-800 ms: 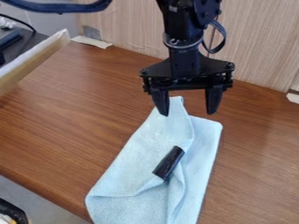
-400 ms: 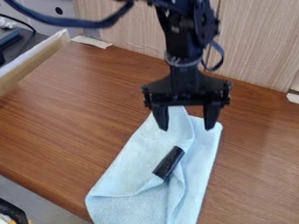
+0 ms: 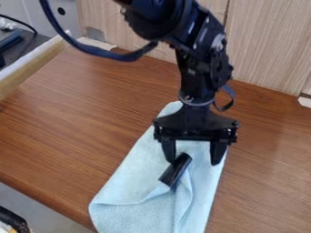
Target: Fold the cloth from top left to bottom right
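You see soft, fairly bright light on the tabletop [image 3: 72, 136], with a faint sheen toward the right; the cloth [image 3: 130, 177] looks pale and bright, and small highlights dot the dark arm [image 3: 197, 50].

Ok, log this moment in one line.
gripper: open, over cloth | cloth: on table, partly folded | black cylinder: on cloth

Cloth [image 3: 137, 177] on tabletop [image 3: 67, 141], under fingers [image 3: 169, 150], running fwd twd cam. Cyl. [image 3: 174, 170] on cloth, just in front of view-L finger, far end betw. both; contact unclear. Wall [image 3: 273, 41] well behind fingers. Board [image 3: 30, 68] back view-L, well apart.
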You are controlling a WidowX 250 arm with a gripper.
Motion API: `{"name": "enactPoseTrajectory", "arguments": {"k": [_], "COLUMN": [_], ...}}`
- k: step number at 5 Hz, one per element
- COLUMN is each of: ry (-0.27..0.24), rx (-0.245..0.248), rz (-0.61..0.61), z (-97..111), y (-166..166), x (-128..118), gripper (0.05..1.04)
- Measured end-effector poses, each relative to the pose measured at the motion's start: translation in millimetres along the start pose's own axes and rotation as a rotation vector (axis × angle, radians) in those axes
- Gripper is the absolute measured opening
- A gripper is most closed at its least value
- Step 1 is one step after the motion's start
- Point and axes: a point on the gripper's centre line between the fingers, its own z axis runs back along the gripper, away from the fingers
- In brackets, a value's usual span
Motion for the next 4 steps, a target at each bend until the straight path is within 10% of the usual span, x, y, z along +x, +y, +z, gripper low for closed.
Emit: {"name": "enactPoseTrajectory", "arguments": {"k": [4], "ry": [-0.063], "rx": [-0.03], "rz": [0.129], "z": [-21], "y": [19], "x": [19], "gripper": [1.001]}}
